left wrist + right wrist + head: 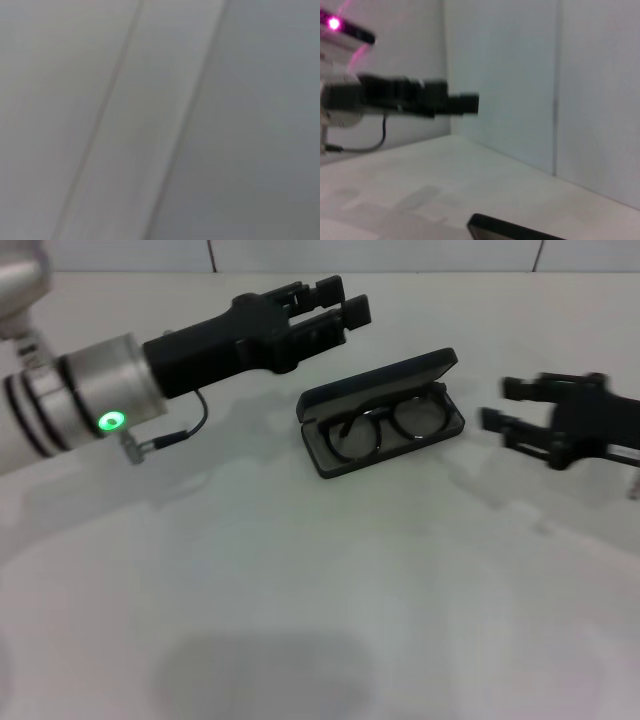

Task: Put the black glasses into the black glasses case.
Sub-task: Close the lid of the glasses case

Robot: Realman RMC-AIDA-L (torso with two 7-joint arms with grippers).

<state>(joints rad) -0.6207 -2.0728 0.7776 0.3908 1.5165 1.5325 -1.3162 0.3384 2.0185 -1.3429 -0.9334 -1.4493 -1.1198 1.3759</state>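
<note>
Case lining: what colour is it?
Grey, inside the open black case; the head view shows it best.

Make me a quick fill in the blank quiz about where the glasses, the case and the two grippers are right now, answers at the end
1. The black glasses lie ____ the black glasses case.
2. The lid of the case stands ____.
3. The left gripper hovers above the table and holds ____.
4. The right gripper, on the other side of the case, has its fingers ____.

Missing words: inside; open; nothing; open
</note>
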